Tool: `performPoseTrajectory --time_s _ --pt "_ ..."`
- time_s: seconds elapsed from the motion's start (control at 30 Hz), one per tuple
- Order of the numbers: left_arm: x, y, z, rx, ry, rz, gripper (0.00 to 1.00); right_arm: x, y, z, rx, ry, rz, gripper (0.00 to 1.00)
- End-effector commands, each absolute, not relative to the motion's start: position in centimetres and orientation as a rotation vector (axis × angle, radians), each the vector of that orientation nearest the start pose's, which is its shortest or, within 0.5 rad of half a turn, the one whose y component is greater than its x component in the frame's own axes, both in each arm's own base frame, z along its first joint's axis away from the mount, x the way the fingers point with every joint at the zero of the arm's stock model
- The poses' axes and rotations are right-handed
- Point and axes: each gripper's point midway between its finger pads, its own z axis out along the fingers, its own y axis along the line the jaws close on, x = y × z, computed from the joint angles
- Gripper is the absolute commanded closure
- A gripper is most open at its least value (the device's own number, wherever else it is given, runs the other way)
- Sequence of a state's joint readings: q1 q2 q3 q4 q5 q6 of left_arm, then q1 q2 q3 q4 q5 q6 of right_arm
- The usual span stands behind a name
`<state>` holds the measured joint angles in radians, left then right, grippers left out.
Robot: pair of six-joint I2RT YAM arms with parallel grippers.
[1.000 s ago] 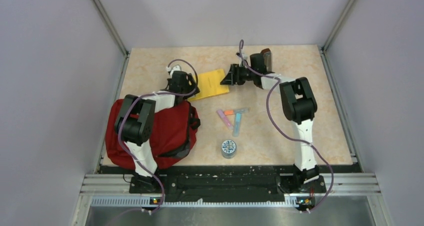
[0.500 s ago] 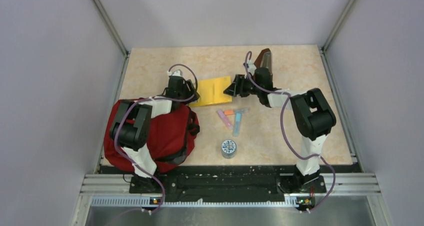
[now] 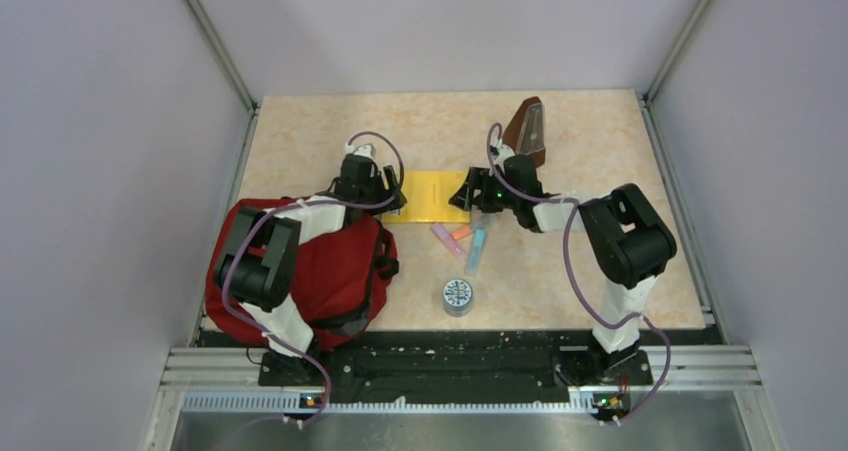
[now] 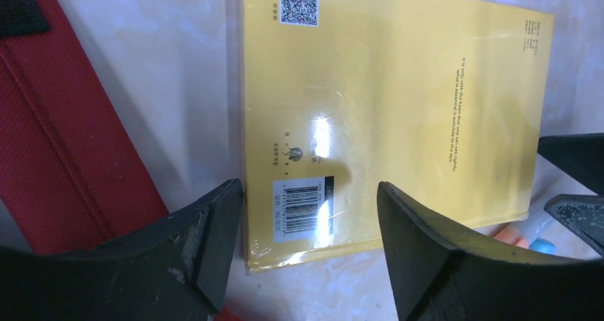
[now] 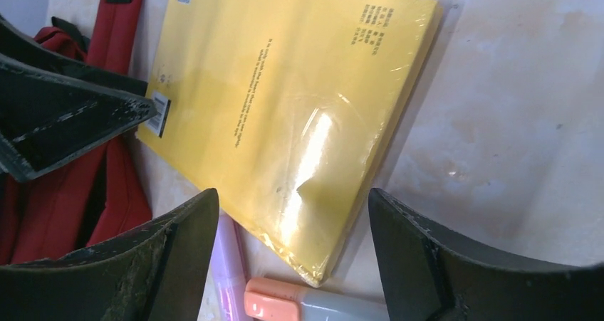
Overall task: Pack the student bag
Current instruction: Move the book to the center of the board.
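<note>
The red student bag (image 3: 300, 271) lies at the near left of the table, under my left arm; its strap (image 4: 64, 143) shows in the left wrist view. A yellow plastic-wrapped book (image 3: 428, 195) lies flat between my grippers, also in the left wrist view (image 4: 399, 107) and the right wrist view (image 5: 285, 107). My left gripper (image 4: 310, 246) is open at the book's left end, its jaws astride the barcode corner. My right gripper (image 5: 293, 257) is open at the book's right end, jaws astride a corner, one finger touching the book's edge.
Several highlighter pens (image 3: 468, 239) lie just near the book; a pink one (image 5: 228, 264) and an orange-capped one (image 5: 299, 303) sit just in front of my right jaws. A round tape roll (image 3: 457, 296) lies nearer the front. A brown case (image 3: 526, 127) stands at the back.
The book has slid and turned from the back towards the pens and now lies square. Both grippers came towards the front with it; the right arm left the brown case.
</note>
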<state>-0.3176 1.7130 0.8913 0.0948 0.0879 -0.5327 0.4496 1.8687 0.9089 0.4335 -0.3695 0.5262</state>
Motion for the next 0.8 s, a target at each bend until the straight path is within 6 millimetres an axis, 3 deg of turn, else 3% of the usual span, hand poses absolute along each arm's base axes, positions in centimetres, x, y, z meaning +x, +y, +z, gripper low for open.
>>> performPoseTrajectory --time_s 0.0,0.17,0.37,0.63,0.7,0.77 --pt "41.3 -16.0 6.8 -0.165 2.295 -0.432 0.24 41.0 27.8 8.1 -0.147 2.099 0.869 0.24" --pt "42.4 -15.6 5.6 -0.212 2.328 -0.374 0.21 41.5 28.5 6.9 -0.163 2.128 0.885 0.24" --pt "41.8 -17.8 3.9 -0.220 2.400 -0.515 0.20 41.0 29.1 6.3 -0.164 2.138 0.930 0.24" --pt "40.9 -18.3 2.0 -0.230 2.475 -0.481 0.19 40.4 29.4 6.3 -0.165 2.132 0.953 0.24" --pt "40.6 -19.3 2.2 -0.225 2.466 -0.556 0.19 40.1 29.6 6.3 -0.165 2.128 0.970 0.24" --pt "40.6 -20.7 3.8 -0.221 2.394 -0.681 0.20 39.9 29.8 6.3 -0.163 2.122 0.995 0.25"
